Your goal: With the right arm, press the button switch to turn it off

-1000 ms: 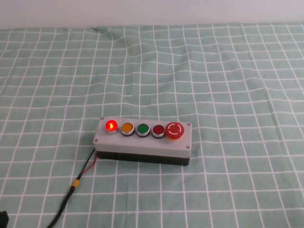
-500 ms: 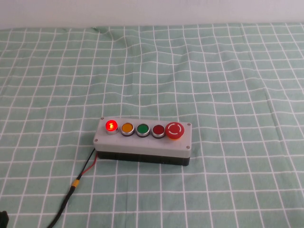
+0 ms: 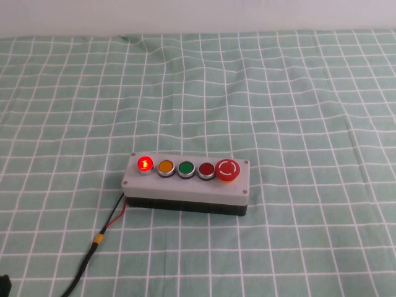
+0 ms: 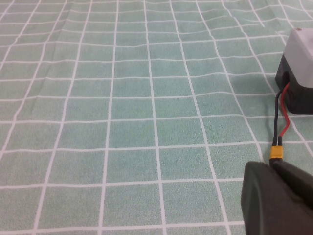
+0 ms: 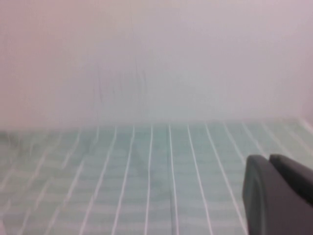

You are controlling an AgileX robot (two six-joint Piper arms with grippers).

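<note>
The button switch (image 3: 144,164) glows bright red at the left end of the five-button row on the grey box (image 3: 185,185), which sits mid-table in the high view. A corner of the box also shows in the left wrist view (image 4: 299,49). Only the tip of my left gripper reaches into the high view. My right gripper (image 5: 269,157) is shut and empty, facing the pale back wall, with the box out of its view. My left gripper (image 4: 272,165) is shut and empty, low over the cloth near the box's cable (image 4: 281,122).
Yellow (image 3: 165,167), green (image 3: 185,168) and dark red (image 3: 205,169) buttons and a big red mushroom button (image 3: 226,169) fill the row. A black and red cable (image 3: 99,238) runs from the box's left end to the front edge. A green checked cloth (image 3: 297,111) covers the table.
</note>
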